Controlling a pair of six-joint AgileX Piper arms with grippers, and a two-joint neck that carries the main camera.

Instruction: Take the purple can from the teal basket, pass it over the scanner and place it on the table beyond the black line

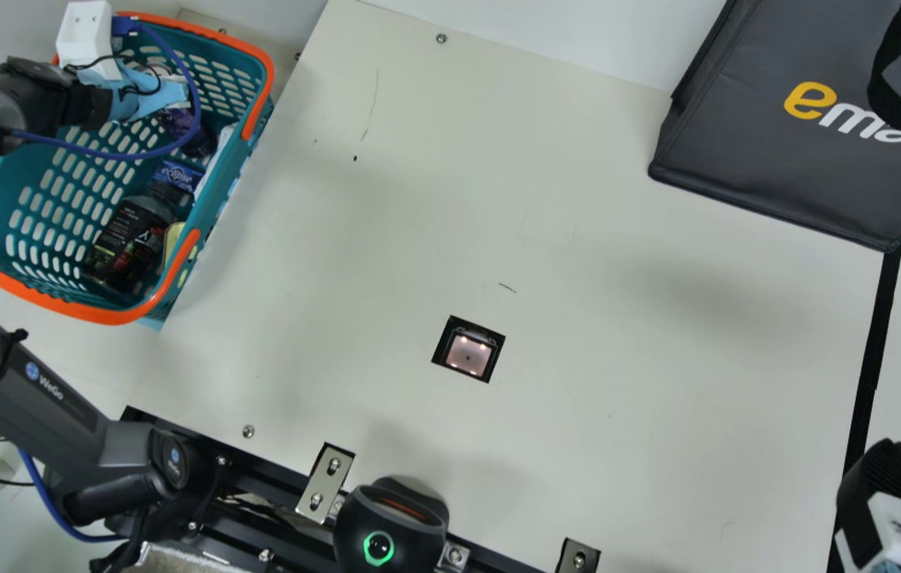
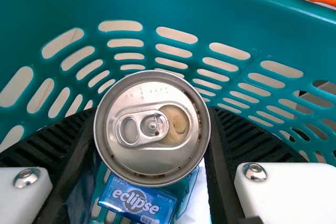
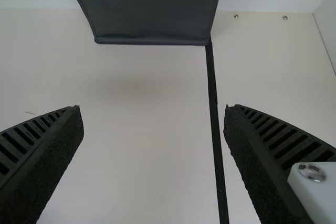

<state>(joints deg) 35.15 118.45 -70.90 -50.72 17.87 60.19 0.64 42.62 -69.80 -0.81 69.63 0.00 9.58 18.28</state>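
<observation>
In the left wrist view, one purple can [image 2: 152, 156] is sitting inside the teal basket [image 1: 266, 64], its pull-tab lid facing the camera and a faint row of stamped characters running along the lid. The left pincer [image 1: 140, 94] is clamping it, one ribbed finger pressing on each side.

Also in the basket, one blue pack [image 2: 137, 201] is showing large white lettering with smaller print around it, and a white item [image 2: 198, 198] is lying just beside it. The main view is showing one dark bottle [image 1: 128, 239] with a printed label, leaning on its side, and a yellowish item [image 1: 173, 240] is resting near it; the overlapping contents are making a full count uncertain.

One dark grey bag [image 1: 737, 119] is standing on the worktop [image 1: 618, 278], bearing one yellow letter followed by white ones, a black strap partly covering them. Three round blue-and-white badges are marking the left arm [image 1: 76, 406], two with pale lettering beside or below them.

One scanner [image 1: 468, 354] is glowing in its square opening, well apart from the basket. One black line [image 1: 868, 358] is running from the bag's corner, and the right pincer [image 1: 882, 469] is hanging near it, holding nothing, its two fingers standing wide apart.
</observation>
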